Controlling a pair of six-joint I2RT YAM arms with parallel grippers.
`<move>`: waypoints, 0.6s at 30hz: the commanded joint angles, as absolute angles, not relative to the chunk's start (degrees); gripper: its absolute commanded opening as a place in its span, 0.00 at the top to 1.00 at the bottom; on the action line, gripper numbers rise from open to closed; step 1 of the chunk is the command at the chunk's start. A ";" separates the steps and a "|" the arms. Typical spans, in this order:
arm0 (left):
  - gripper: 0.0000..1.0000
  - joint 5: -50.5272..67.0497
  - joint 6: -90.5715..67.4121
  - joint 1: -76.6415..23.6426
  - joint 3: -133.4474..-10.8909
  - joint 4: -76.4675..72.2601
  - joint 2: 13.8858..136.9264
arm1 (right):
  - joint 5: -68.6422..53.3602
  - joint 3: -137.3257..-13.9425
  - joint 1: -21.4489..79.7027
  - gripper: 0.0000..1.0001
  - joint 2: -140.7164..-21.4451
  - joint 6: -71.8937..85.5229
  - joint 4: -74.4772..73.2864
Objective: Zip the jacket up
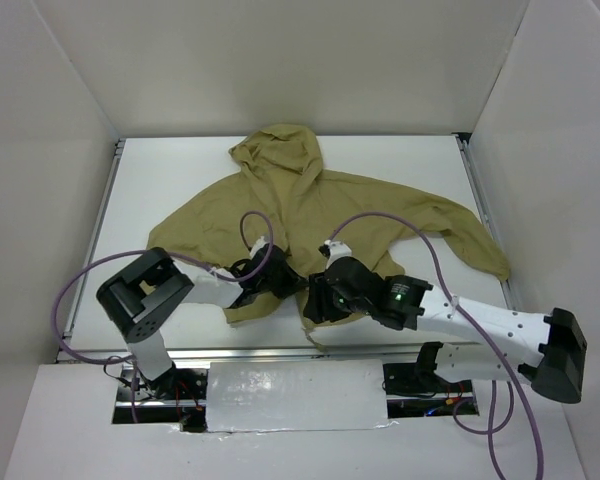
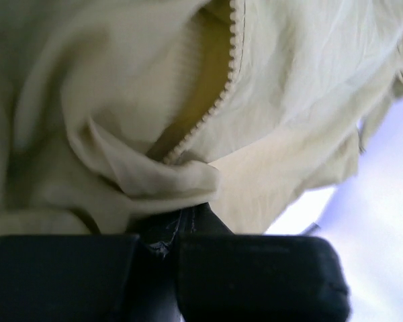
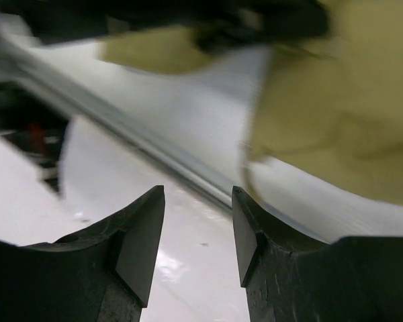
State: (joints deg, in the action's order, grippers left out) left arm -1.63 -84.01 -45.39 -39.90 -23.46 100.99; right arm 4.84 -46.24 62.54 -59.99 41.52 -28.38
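- The jacket (image 1: 320,215) is spread on the table (image 1: 180,170), with the hood away from the arms, the hem at the near edge and a sleeve out to either side.
- The zipping is judged to be barely begun. In the left wrist view a single row of zipper teeth (image 2: 220,94) is seen with the yellower lining laid bare beside it, so the front is open there. No slider can be made out.
- What is left, as judged: the two front edges are to be brought together at the hem, the slider engaged, and the zipper drawn up toward the hood.
- The left fingers (image 2: 255,268) are closed together on a fold of the jacket's fabric just below the lower end of the teeth, at the hem near the centre.
- The right fingers (image 3: 138,235) are held apart with nothing between them. The jacket's edge lies just beyond them and to the right, untouched, and only the table is seen through the gap.
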 commanded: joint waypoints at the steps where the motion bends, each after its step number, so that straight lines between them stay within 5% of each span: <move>1: 1.00 -12.03 -76.56 -44.38 -36.30 -1.33 100.12 | 10.02 -41.32 61.26 0.48 -60.99 41.93 -29.10; 18: 1.00 -13.45 -68.38 -44.12 -33.84 -0.18 83.85 | 3.08 -43.32 53.97 0.50 -85.07 38.05 -15.91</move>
